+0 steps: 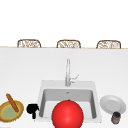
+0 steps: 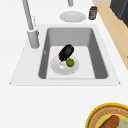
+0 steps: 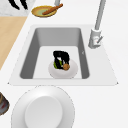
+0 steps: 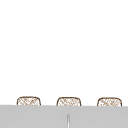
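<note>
Down in the grey sink basin (image 2: pixel 100 50), the right hand (image 2: pixel 66 52) hangs low against a small green lime (image 2: pixel 70 62) on a round white plate (image 2: pixel 56 68), close enough to take it; I cannot tell its grip.

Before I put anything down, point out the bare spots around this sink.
Widest bare patch: white counter behind the tall metal faucet. Inside the grey sink basin, floor is free along its front wall. Crowded: the centre, where the right hand hovers over a round white dish with a green lime; left hand beside the yellow bowl.
</note>
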`<state>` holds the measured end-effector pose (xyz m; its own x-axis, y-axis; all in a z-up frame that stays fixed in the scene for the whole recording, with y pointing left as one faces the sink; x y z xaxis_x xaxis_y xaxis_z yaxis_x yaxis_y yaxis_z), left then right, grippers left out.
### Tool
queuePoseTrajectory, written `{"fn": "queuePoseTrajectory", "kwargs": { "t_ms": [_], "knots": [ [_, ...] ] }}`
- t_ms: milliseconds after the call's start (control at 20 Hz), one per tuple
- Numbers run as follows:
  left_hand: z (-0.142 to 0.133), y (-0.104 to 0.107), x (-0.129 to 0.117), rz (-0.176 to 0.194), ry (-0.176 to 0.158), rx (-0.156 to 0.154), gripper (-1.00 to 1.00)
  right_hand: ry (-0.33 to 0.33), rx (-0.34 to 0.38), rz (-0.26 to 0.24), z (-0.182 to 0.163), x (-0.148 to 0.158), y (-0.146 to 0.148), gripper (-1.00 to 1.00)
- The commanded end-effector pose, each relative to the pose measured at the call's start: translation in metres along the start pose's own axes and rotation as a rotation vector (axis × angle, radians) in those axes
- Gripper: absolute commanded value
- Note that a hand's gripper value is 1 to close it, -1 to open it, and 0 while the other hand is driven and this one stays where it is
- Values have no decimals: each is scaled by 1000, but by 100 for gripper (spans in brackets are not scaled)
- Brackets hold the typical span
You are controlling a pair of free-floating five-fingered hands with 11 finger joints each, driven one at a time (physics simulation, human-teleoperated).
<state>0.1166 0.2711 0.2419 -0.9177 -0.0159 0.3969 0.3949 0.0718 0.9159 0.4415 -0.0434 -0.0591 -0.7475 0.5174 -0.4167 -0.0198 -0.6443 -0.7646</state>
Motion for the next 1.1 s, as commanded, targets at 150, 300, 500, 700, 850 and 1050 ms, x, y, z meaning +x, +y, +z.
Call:
{"fn": "queuePoseTrajectory", "kwargs": {
  "t_ms": [150, 300, 500, 700, 850, 1050],
  "knots": [
    [0, 0, 0, 0, 0, 0, 0, -16, -72, -108, 18, -28, -9, 100],
    [0, 0, 0, 0, 0, 0, 0, -1, -78, -120, 25, -38, -11, 100],
    [0, 0, 0, 0, 0, 0, 0, 28, -60, -59, 30, -36, -8, 100],
    [0, 0, 0, 0, 0, 0, 0, 44, -93, -121, 41, -51, -15, 100],
    [0, 0, 0, 0, 0, 0, 0, 58, -97, -161, 50, -51, -23, 100],
    [0, 0, 0, 0, 0, 0, 0, 81, -99, -177, 62, -52, -33, 100]
  ]
}}
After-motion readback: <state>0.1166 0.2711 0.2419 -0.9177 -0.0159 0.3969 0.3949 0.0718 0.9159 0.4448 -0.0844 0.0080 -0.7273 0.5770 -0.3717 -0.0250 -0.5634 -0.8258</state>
